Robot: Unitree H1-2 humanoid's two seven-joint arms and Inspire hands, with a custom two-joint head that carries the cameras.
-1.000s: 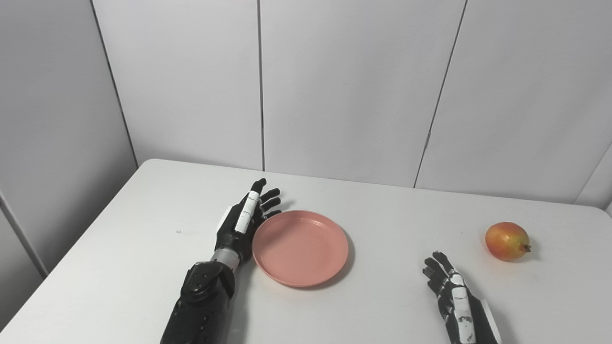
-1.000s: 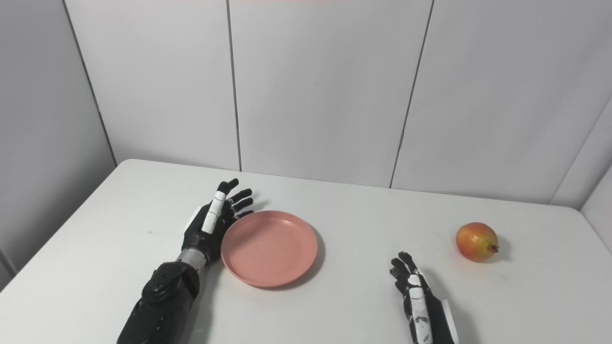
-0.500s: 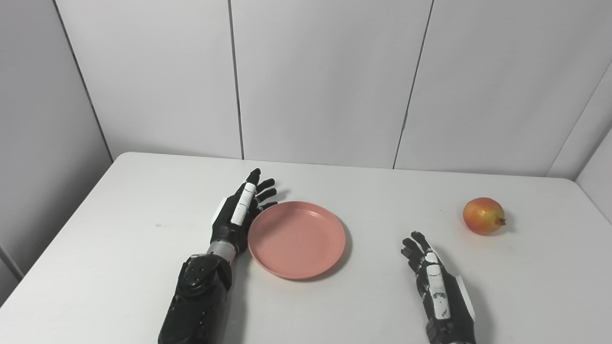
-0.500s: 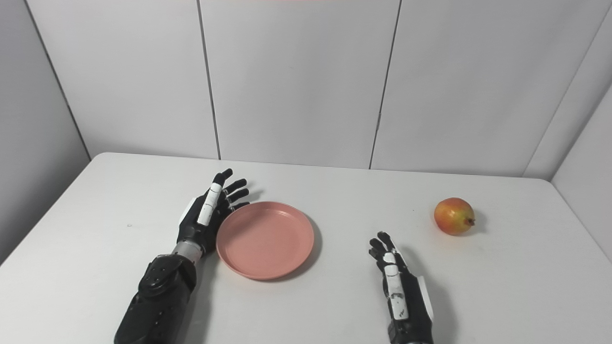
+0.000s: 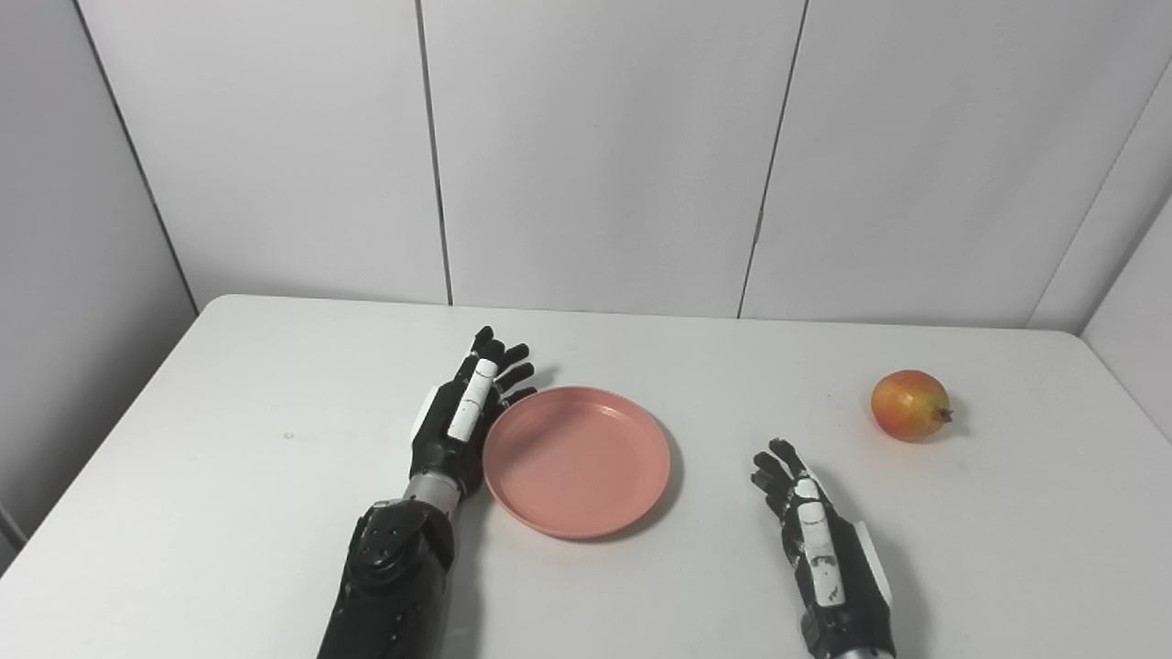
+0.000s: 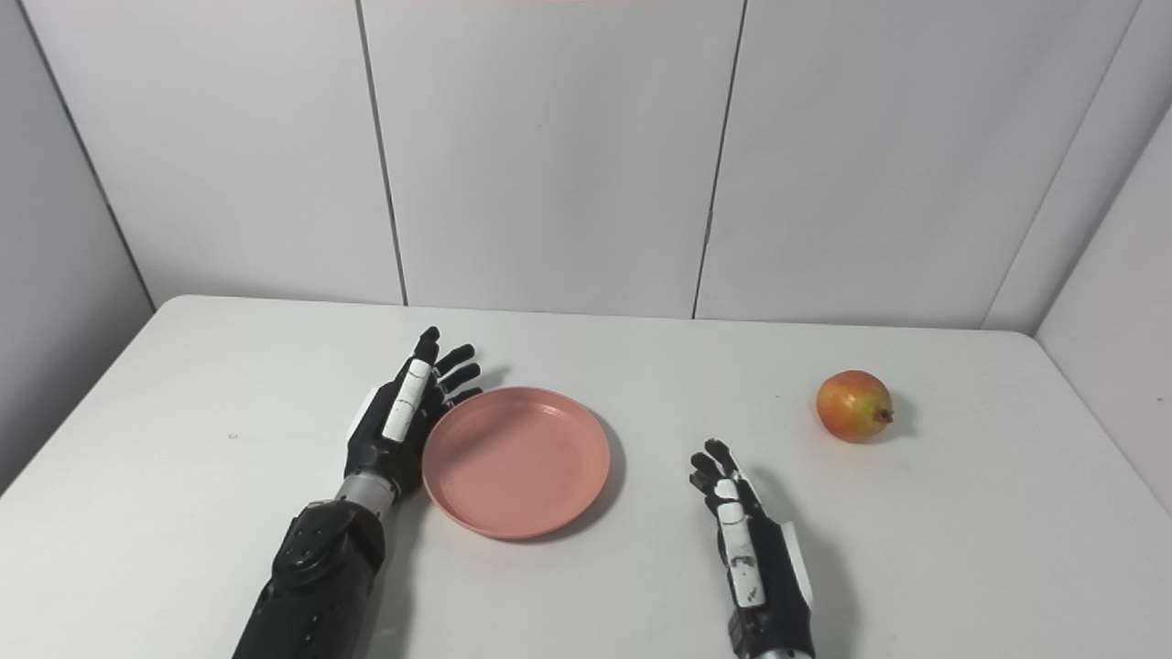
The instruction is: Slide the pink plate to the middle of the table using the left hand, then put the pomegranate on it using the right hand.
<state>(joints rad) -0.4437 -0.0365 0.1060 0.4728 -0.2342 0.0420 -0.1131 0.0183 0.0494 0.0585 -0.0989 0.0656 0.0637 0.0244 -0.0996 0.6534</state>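
The pink plate [image 5: 577, 458] lies flat near the middle of the white table [image 5: 229, 458]. My left hand [image 5: 462, 416] stands on edge against the plate's left rim, open, fingers straight and pointing away from me. The red-yellow pomegranate [image 5: 909, 405] rests alone at the table's right side. My right hand [image 5: 815, 535] lies open near the front edge, between plate and pomegranate, well short of the fruit and holding nothing.
Grey wall panels [image 5: 595, 156] close the table off at the back and on both sides. The table's right edge [image 5: 1122, 394] runs well to the right of the pomegranate.
The camera has swung, shifting the whole picture. The plate with my left hand at its rim sits slightly further right relative to the table. My right hand has stayed about where it was.
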